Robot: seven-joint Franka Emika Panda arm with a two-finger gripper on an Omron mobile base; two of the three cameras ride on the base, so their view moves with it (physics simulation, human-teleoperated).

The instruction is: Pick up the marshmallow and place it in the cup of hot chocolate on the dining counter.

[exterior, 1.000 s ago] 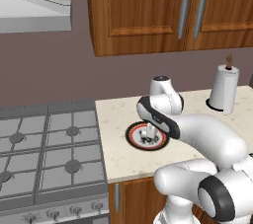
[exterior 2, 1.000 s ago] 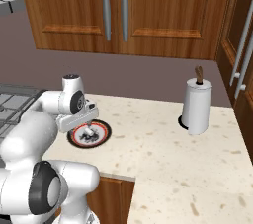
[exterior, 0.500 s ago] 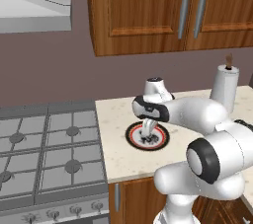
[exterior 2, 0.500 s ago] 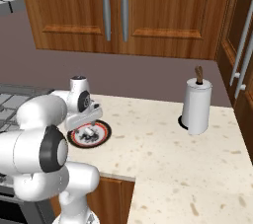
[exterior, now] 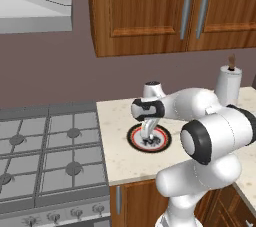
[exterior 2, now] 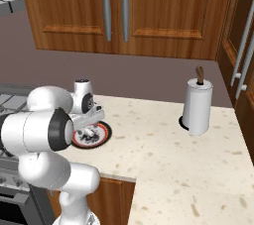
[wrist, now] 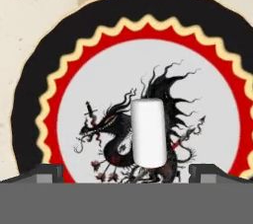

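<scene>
Lowered since earlier frame: gripper (wrist: 126,173), now low over plate (wrist: 29,94) at frame centre; jaws apart short of marshmallow (wrist: 148,131), unclamped. Grasp not yet imminent.

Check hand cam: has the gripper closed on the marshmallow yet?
No. The marshmallow lies free on the plate, fingertips wide apart but not yet either side.

The arm is glossy white, built of thick rounded segments that swell like bulbs at each bend. Dark, nearly black rings band the joints, and one large joint shows a round dark cap with a grey face. The wrist ends in a short white cylinder topped by a small dark cap. The claw (exterior: 148,140) looks grey and dark, though it is too small to make out clearly.
</scene>
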